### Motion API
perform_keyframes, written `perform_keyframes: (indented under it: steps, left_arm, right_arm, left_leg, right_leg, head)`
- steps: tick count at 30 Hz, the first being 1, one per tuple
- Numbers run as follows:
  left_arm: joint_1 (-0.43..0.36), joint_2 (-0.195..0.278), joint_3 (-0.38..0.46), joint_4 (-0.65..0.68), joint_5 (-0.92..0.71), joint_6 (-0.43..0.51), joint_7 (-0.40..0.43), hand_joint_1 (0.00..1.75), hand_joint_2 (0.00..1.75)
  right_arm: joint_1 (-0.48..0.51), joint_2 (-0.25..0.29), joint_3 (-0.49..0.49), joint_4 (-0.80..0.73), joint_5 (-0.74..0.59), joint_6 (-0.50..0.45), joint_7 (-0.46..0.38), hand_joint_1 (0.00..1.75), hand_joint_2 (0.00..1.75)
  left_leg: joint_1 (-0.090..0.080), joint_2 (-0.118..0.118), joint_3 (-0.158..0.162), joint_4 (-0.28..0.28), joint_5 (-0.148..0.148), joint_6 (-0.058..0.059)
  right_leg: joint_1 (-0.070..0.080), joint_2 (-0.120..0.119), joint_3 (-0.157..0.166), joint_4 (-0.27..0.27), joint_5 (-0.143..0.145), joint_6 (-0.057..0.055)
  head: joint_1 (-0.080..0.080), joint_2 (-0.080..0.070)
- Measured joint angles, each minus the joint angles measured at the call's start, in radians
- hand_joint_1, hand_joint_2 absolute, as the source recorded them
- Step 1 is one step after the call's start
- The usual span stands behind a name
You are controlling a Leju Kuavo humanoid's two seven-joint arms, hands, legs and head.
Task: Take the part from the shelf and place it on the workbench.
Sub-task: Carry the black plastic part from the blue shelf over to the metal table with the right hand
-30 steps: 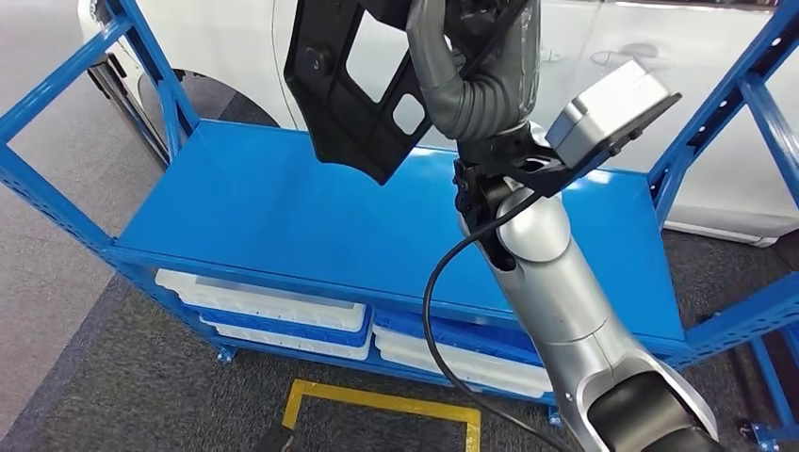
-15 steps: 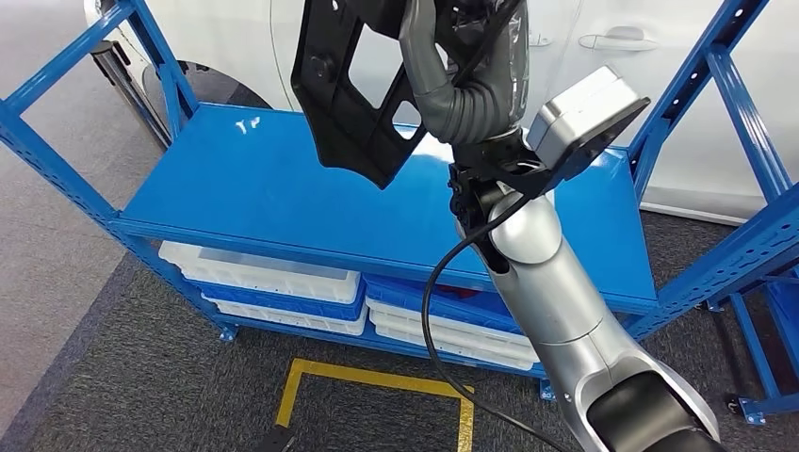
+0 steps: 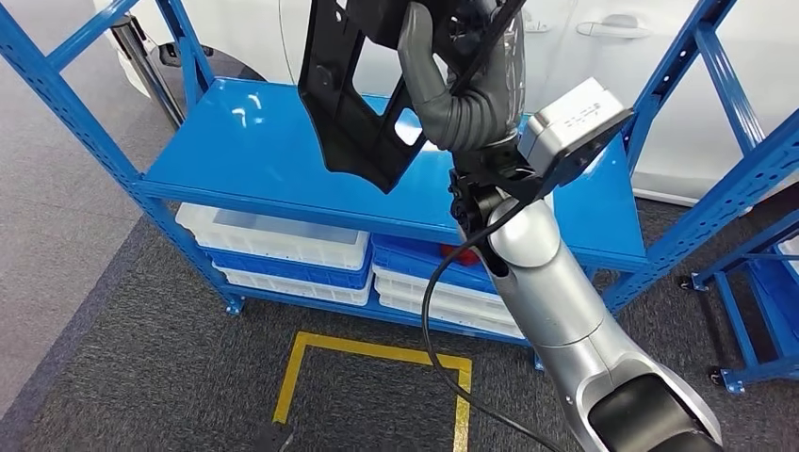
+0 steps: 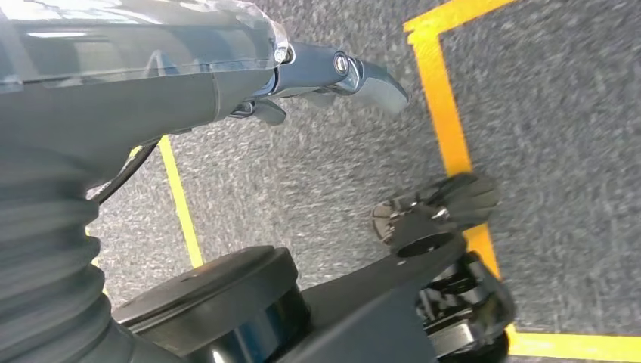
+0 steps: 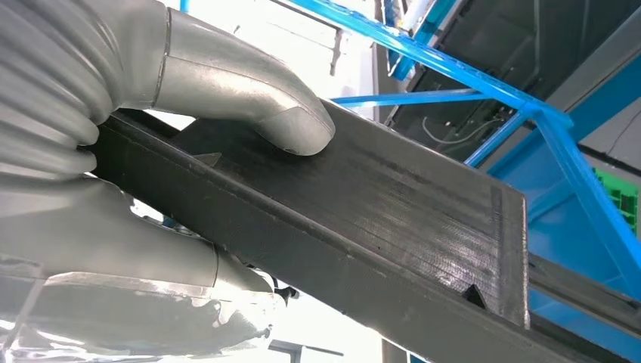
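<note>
The part (image 3: pixel 353 104) is a flat black plastic bracket with cut-out windows. My right hand (image 3: pixel 462 71) grips it by one edge and holds it high above the blue shelf (image 3: pixel 264 165), clear of the shelf top. In the right wrist view the grey thumb (image 5: pixel 249 98) presses on the part's (image 5: pixel 378 219) black edge, and the other fingers wrap under it. My left hand (image 4: pixel 189 83) hangs beside my body over the grey carpet, with its fingers (image 4: pixel 340 72) stretched out and nothing in them.
The shelf's lower level holds white trays (image 3: pixel 283 250). A white car (image 3: pixel 584 42) stands right behind the shelf. Another blue rack (image 3: pixel 754 282) stands at the right. A yellow square outline (image 3: pixel 377 353) marks the carpet in front of the shelf.
The whole picture has shifted: the shelf now sits higher and farther off and more carpet shows, so the camera has moved back. My right hand still holds the part raised.
</note>
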Motion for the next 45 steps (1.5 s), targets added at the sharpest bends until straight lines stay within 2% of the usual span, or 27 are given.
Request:
perform_keyframes:
  steps: [2, 3, 5, 7, 9, 10, 12, 14, 16, 17, 18, 20, 22, 24, 25, 26, 28, 30, 32, 33, 35, 37, 39, 41, 42, 43, 45]
  left_arm:
    - [0.0, -0.001, 0.0, 0.0, 0.001, 0.0, 0.0, 0.0, 1.75]
    - [0.001, -0.002, 0.0, 0.0, 0.001, 0.0, -0.001, 0.0, 1.75]
    - [0.003, -0.002, 0.002, 0.0, 0.003, 0.001, -0.001, 0.0, 1.75]
    - [0.005, -0.003, 0.003, 0.0, 0.004, 0.002, -0.002, 0.0, 1.75]
    - [0.005, -0.003, 0.004, 0.0, 0.001, 0.0, -0.001, 0.0, 1.75]
    - [0.005, -0.003, 0.004, 0.0, -0.001, -0.002, -0.001, 0.0, 1.75]
    - [0.004, -0.003, 0.004, 0.0, -0.005, -0.006, 0.002, 0.0, 1.75]
    - [0.002, -0.003, 0.004, 0.0, -0.006, -0.008, 0.006, 0.0, 1.75]
    - [-0.002, -0.003, 0.004, 0.0, -0.006, -0.008, 0.007, 0.0, 1.75]
    - [-0.004, -0.003, 0.004, 0.0, -0.006, -0.008, 0.007, 0.0, 1.75]
    - [-0.005, -0.003, 0.004, 0.0, -0.006, -0.008, 0.006, 0.0, 1.75]
    - [-0.005, -0.004, 0.004, 0.0, -0.006, -0.009, 0.006, 0.0, 1.75]
    - [-0.007, -0.006, 0.005, 0.0, -0.006, -0.01, 0.006, 0.0, 1.75]
    - [-0.007, -0.007, 0.005, 0.0, -0.007, -0.009, 0.005, 0.0, 1.75]
    - [-0.007, -0.007, 0.005, 0.0, -0.008, -0.009, 0.003, 0.0, 1.75]
    - [-0.006, -0.007, 0.005, 0.0, -0.009, -0.009, 0.002, 0.0, 1.75]
    - [-0.006, -0.008, 0.004, 0.0, -0.012, -0.008, -0.001, 0.0, 1.75]
    - [-0.005, -0.009, 0.004, 0.0, -0.013, -0.008, -0.001, 0.0, 1.75]
    - [-0.005, -0.012, 0.004, 0.0, -0.012, -0.008, -0.002, 0.0, 1.75]
    - [-0.004, -0.013, 0.004, 0.0, -0.012, -0.008, -0.002, 0.0, 1.75]
    - [-0.005, -0.014, 0.004, 0.0, -0.012, -0.007, -0.002, 0.0, 1.75]
    - [-0.005, -0.014, 0.004, 0.0, -0.012, -0.006, -0.003, 0.0, 1.75]
    - [-0.001, -0.014, 0.004, 0.0, -0.012, -0.005, -0.004, 0.0, 1.75]
    - [0.004, -0.014, 0.005, 0.0, -0.011, -0.005, -0.004, 0.0, 1.75]
    - [0.006, -0.014, 0.005, 0.0, -0.011, -0.005, -0.004, 0.0, 1.75]
    - [0.006, -0.014, 0.005, 0.0, -0.011, -0.004, -0.004, 0.0, 1.75]
    - [0.006, -0.014, 0.005, 0.0, -0.011, -0.003, -0.004, 0.0, 1.75]
  right_arm:
    - [0.018, 0.001, 0.0, -0.007, 0.016, 0.002, -0.004, 1.69, 1.75]
    - [0.031, 0.002, 0.0, -0.011, 0.028, 0.006, -0.008, 1.69, 1.75]
    - [0.061, 0.003, -0.002, -0.014, 0.052, 0.02, -0.019, 1.69, 1.75]
    - [0.089, 0.006, -0.005, -0.015, 0.07, 0.032, -0.026, 1.69, 1.75]
    - [0.111, 0.008, -0.008, -0.018, 0.081, 0.036, -0.029, 1.69, 1.75]
    - [0.121, 0.008, -0.011, -0.019, 0.085, 0.037, -0.03, 1.69, 1.75]
    - [0.139, 0.008, -0.019, -0.021, 0.089, 0.038, -0.029, 1.69, 1.75]
    - [0.155, 0.008, -0.029, -0.026, 0.095, 0.045, -0.029, 1.69, 1.75]
    - [0.167, 0.008, -0.038, -0.034, 0.098, 0.054, -0.029, 1.69, 1.75]
    - [0.171, 0.008, -0.042, -0.036, 0.099, 0.056, -0.029, 1.69, 1.75]
    - [0.173, 0.008, -0.044, -0.037, 0.099, 0.058, -0.029, 1.69, 1.75]
    - [0.179, 0.007, -0.049, -0.038, 0.1, 0.059, -0.029, 1.69, 1.75]
    - [0.183, 0.006, -0.055, -0.038, 0.1, 0.06, -0.028, 1.69, 1.75]
    - [0.186, 0.005, -0.06, -0.038, 0.1, 0.065, -0.025, 1.69, 1.75]
    - [0.188, 0.005, -0.063, -0.038, 0.1, 0.069, -0.023, 1.69, 1.75]
    - [0.191, 0.004, -0.065, -0.038, 0.1, 0.073, -0.021, 1.69, 1.75]
    - [0.198, 0.003, -0.071, -0.038, 0.1, 0.078, -0.019, 1.69, 1.75]
    - [0.2, 0.002, -0.075, -0.039, 0.1, 0.083, -0.019, 1.69, 1.75]
    - [0.199, 0.002, -0.076, -0.042, 0.1, 0.09, -0.02, 1.69, 1.75]
    - [0.199, 0.003, -0.077, -0.043, 0.1, 0.093, -0.02, 1.69, 1.75]
    - [0.2, 0.003, -0.081, -0.044, 0.1, 0.099, -0.021, 1.69, 1.75]
    - [0.2, 0.003, -0.084, -0.043, 0.099, 0.107, -0.02, 1.69, 1.75]
    - [0.199, 0.005, -0.085, -0.04, 0.099, 0.111, -0.02, 1.69, 1.75]
    - [0.202, 0.006, -0.085, -0.036, 0.098, 0.111, -0.02, 1.69, 1.75]
    - [0.203, 0.006, -0.085, -0.034, 0.098, 0.111, -0.02, 1.69, 1.75]
    - [0.204, 0.006, -0.085, -0.033, 0.098, 0.112, -0.02, 1.69, 1.75]
    - [0.204, 0.006, -0.086, -0.032, 0.097, 0.113, -0.02, 1.69, 1.75]
  left_leg:
    - [0.0, -0.001, -0.012, 0.005, 0.018, -0.012]
    - [0.0, -0.002, -0.014, 0.002, 0.028, -0.018]
    - [0.004, -0.002, -0.019, -0.002, 0.033, -0.03]
    - [0.008, -0.003, -0.04, 0.051, -0.036, -0.039]
    - [0.01, -0.003, -0.069, 0.18, -0.144, -0.046]
    - [0.01, -0.003, -0.079, 0.245, -0.173, -0.049]
    - [0.01, -0.003, -0.061, 0.303, -0.16, -0.049]
    - [0.01, -0.004, 0.024, 0.223, -0.114, -0.042]
    - [0.005, -0.006, 0.133, 0.073, -0.125, -0.031]
    - [0.001, -0.008, 0.165, 0.022, -0.138, -0.026]
    - [-0.002, -0.008, 0.178, -0.005, -0.145, -0.022]
    - [-0.001, -0.006, 0.166, -0.016, -0.125, -0.011]
    - [0.003, 0.0, 0.144, -0.023, -0.1, 0.004]
    - [0.002, 0.006, 0.115, -0.023, -0.079, 0.011]
    - [0.001, 0.01, 0.101, -0.022, -0.07, 0.012]
    - [0.001, 0.016, 0.087, -0.021, -0.062, 0.012]
    - [-0.001, 0.03, 0.062, -0.016, -0.047, 0.01]
    - [-0.003, 0.045, 0.045, -0.011, -0.036, 0.006]
    - [-0.006, 0.062, 0.039, -0.008, -0.027, -0.003]
    - [-0.007, 0.073, 0.039, -0.009, -0.022, -0.008]
    - [-0.005, 0.087, 0.037, -0.009, -0.017, -0.017]
    - [-0.002, 0.058, 0.021, 0.03, -0.052, -0.028]
    - [0.002, 0.015, -0.023, 0.153, -0.129, -0.037]
    - [0.004, 0.004, -0.063, 0.274, -0.179, -0.043]
    - [0.004, 0.003, -0.063, 0.289, -0.177, -0.044]
    - [0.005, 0.002, -0.042, 0.259, -0.154, -0.044]
    - [0.009, -0.024, 0.036, 0.127, -0.096, -0.042]
  right_leg:
    - [0.006, 0.002, 0.071, -0.112, -0.034, -0.011]
    - [0.01, 0.004, 0.081, -0.134, -0.041, -0.019]
    - [0.009, 0.002, 0.068, -0.138, -0.021, -0.036]
    - [0.005, -0.001, 0.046, -0.143, 0.006, -0.053]
    - [0.008, -0.002, 0.016, -0.141, 0.031, -0.059]
    - [0.009, -0.002, 0.001, -0.141, 0.043, -0.059]
    - [0.011, -0.002, -0.03, -0.137, 0.065, -0.057]
    - [0.012, -0.001, -0.058, -0.132, 0.086, -0.053]
    - [0.014, 0.0, -0.076, -0.129, 0.103, -0.044]
    - [0.013, 0.0, -0.079, -0.13, 0.112, -0.039]
    - [0.013, 0.0, -0.081, -0.133, 0.122, -0.032]
    - [0.011, 0.0, -0.088, -0.138, 0.131, -0.02]
    - [0.01, 0.001, -0.111, -0.093, 0.074, -0.011]
    - [0.008, 0.001, -0.149, 0.027, -0.025, -0.006]
    - [0.008, 0.001, -0.165, 0.095, -0.054, -0.003]
    - [0.008, 0.001, -0.172, 0.148, -0.057, -0.002]
    - [0.009, -0.002, -0.143, 0.157, -0.005, -0.003]
    - [0.014, -0.03, -0.048, 0.033, 0.032, -0.011]
    - [0.025, -0.064, 0.04, -0.106, 0.01, -0.023]
    - [0.03, -0.069, 0.06, -0.143, -0.004, -0.029]
    - [0.029, -0.052, 0.06, -0.163, 0.001, -0.039]
    - [0.02, -0.033, 0.053, -0.171, 0.017, -0.051]
    - [0.016, -0.014, 0.043, -0.171, 0.028, -0.058]
    - [0.015, 0.008, 0.034, -0.167, 0.034, -0.058]
    - [0.014, 0.02, 0.029, -0.164, 0.036, -0.056]
    - [0.013, 0.032, 0.026, -0.16, 0.037, -0.054]
    - [0.01, 0.056, 0.021, -0.151, 0.035, -0.048]
  head:
    - [0.0, 0.0]
    - [0.0, 0.0]
    - [0.0, 0.0]
    - [0.0, 0.0]
    - [0.0, 0.0]
    - [0.0, 0.0]
    - [0.0, 0.0]
    - [0.0, 0.0]
    - [0.0, 0.0]
    - [0.0, 0.0]
    - [0.0, 0.0]
    - [0.0, 0.0]
    - [0.0, 0.0]
    - [0.0, 0.0]
    - [0.0, 0.0]
    - [0.0, 0.0]
    - [0.0, 0.0]
    - [0.0, 0.0]
    - [0.0, 0.0]
    - [0.0, 0.0]
    - [0.0, 0.0]
    - [0.0, 0.0]
    - [0.0, 0.0]
    - [0.0, 0.0]
    - [0.0, 0.0]
    - [0.0, 0.0]
    - [0.0, 0.0]
